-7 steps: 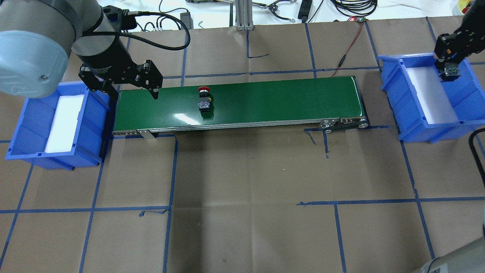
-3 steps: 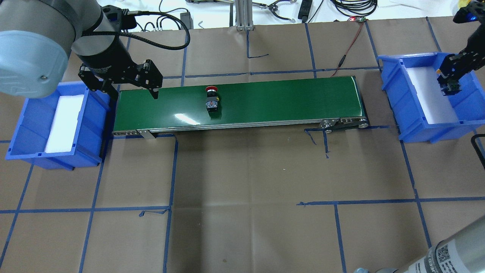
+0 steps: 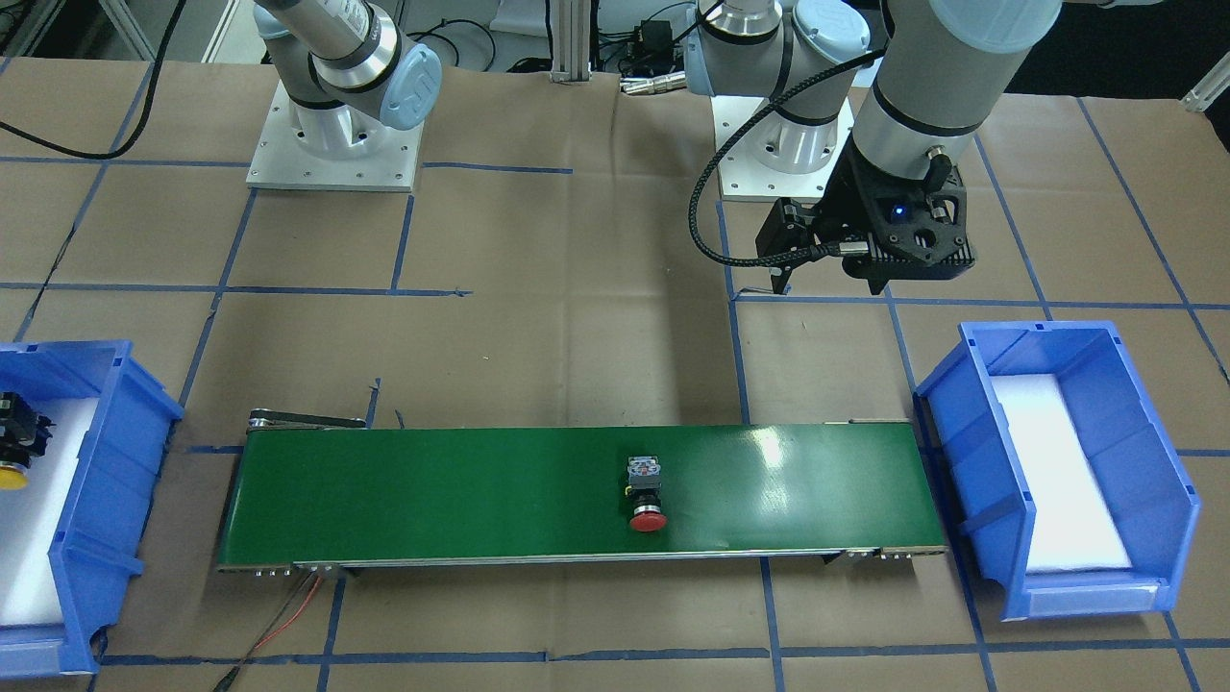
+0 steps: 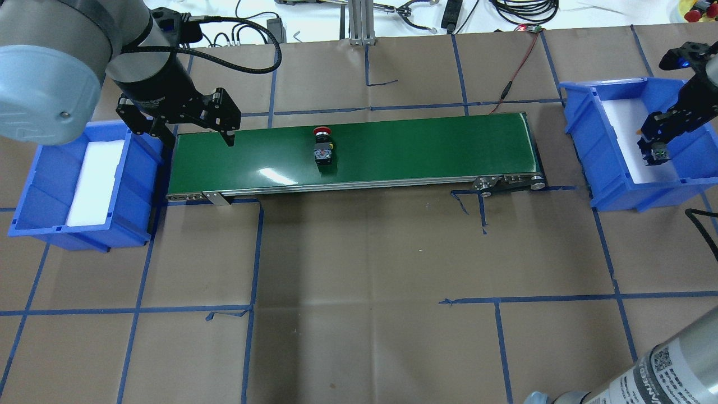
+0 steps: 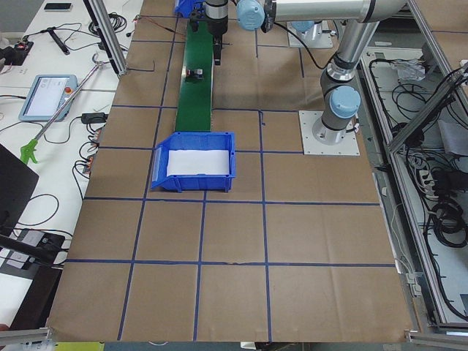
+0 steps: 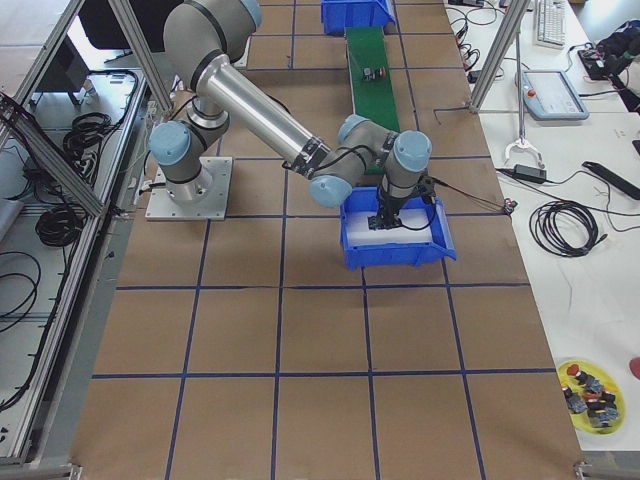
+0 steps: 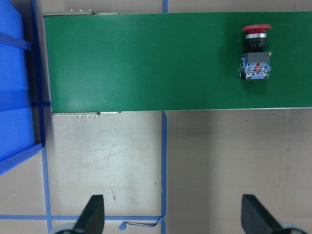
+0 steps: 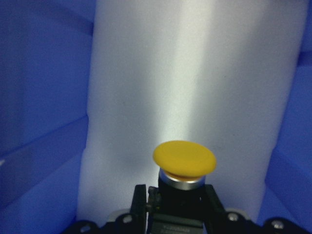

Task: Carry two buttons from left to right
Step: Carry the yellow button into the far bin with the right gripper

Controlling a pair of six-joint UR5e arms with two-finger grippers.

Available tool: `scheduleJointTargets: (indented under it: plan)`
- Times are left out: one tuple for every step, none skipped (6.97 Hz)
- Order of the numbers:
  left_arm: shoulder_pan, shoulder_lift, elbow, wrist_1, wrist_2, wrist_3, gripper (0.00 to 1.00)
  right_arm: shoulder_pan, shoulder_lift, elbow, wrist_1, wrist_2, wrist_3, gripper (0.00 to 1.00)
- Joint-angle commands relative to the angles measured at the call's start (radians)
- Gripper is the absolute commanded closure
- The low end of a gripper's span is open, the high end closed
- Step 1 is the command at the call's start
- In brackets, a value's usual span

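Green conveyor belt (image 4: pixel 420 146), one, lay lengthwise on the brown-paper worktop (image 4: pixel 364 269), which was gridded with blue tape (image 4: pixel 561 297). One blue bin stood off each end of it.

Red button (image 4: pixel 322 147): lay on its side on the belt, left of the belt's middle. Its cap pointed to the far edge and its grey-and-black switch body to the near edge. It was well apart from both hands.

Yellow button (image 8: pixel 184 161): was pinched by its black body in the right hand (image 4: pixel 656 148), cap pointing out past the fingertips. It sat over the white foam liner (image 8: pixel 195 73) inside the right bin (image 4: pixel 583 118), toward that bin's near end. Whether it touched the foam could not be told.

Left hand (image 4: pixel 197 137): fingers were spread wide, and it hung above the bare paper on the near side of the belt's left part, just beside the left bin (image 4: pixel 33 185). In its wrist view the two fingertips (image 7: pixel 92 217) framed bare paper and a tape crossing, with the belt beyond them.

Left bin: held a white foam pad (image 4: pixel 92 179).
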Motion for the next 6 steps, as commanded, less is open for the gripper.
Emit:
scheduleJointTargets:
  plan:
    - [0.000, 0.000, -0.001, 0.000, 0.000, 0.000, 0.00, -0.003, 0.009, 0.045, -0.011, -0.001, -0.024, 0.97]
    - [0.000, 0.000, -0.001, 0.000, 0.000, 0.000, 0.00, -0.003, 0.012, 0.059, -0.011, -0.004, -0.024, 0.97]
    - [0.000, 0.000, 0.001, 0.000, 0.000, 0.000, 0.00, -0.003, 0.011, 0.068, -0.011, -0.009, -0.024, 0.96]
    - [0.000, 0.000, 0.001, 0.000, 0.000, 0.000, 0.00, -0.003, 0.012, 0.068, -0.012, -0.018, -0.021, 0.87]
    - [0.000, 0.000, 0.001, 0.000, 0.000, 0.000, 0.00, -0.003, 0.011, 0.068, -0.017, -0.018, -0.021, 0.64]
    - [0.000, 0.000, 0.001, 0.000, 0.000, 0.000, 0.00, -0.003, 0.009, 0.068, -0.018, -0.006, -0.018, 0.09]
